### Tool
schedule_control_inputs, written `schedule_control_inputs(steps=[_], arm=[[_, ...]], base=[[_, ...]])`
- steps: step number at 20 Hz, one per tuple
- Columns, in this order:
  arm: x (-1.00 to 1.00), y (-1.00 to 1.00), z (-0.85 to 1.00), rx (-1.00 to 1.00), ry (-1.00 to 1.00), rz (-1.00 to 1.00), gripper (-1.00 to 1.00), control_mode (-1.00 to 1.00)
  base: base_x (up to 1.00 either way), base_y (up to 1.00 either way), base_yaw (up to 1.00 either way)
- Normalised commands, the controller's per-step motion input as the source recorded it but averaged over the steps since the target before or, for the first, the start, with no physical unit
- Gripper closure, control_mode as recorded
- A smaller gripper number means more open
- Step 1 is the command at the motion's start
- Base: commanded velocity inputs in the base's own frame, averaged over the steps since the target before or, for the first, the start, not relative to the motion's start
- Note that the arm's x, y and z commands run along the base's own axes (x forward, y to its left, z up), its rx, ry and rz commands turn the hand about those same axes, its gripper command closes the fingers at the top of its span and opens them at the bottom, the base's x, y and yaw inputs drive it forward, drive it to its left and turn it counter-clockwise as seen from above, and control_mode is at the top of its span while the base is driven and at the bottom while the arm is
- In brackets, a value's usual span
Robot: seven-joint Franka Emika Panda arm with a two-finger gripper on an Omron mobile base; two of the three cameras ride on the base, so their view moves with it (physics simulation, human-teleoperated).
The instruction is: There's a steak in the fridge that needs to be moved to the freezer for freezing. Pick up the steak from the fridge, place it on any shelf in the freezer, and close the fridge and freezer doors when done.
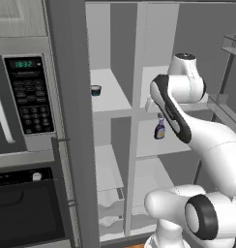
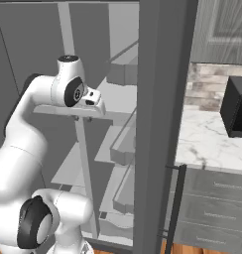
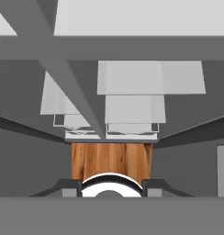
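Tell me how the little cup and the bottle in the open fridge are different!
The cup is short, round and dark with a blue rim; the bottle is taller, slim and purple-blue with a tan label. The cup sits on a higher shelf in the narrower left compartment; the bottle stands lower, in the wider right one, partly behind the robot's arm. Both stand upright on white shelves.

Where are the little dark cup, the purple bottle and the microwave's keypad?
Dark cup with blue rim (image 1: pixel 95 90), left base view, on its side wall.
Purple-blue bottle (image 1: pixel 160 131), left base view, on its body.
Microwave keypad (image 1: pixel 30 104), left base view, on the buttons.
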Motion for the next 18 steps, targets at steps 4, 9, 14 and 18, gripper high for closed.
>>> schedule_control_inputs(steps=[4, 9, 14, 18], arm=[[-0.39, 0.00, 0.00, 0.00, -0.12, 0.00, -1.00, -1.00], [-0.46, -0.09, 0.22, 0.00, -0.17, 0.00, -1.00, -1.00], [-0.08, -0.23, 0.39, 0.00, -0.07, 0.00, -1.00, -1.00], [0.00, -0.36, 0.37, 0.00, 0.00, 0.00, -1.00, -1.00]], base=[[0.00, 0.00, 0.00], [0.00, 0.00, 0.00], [0.00, 0.00, 0.00], [0.00, 0.00, 0.00]])
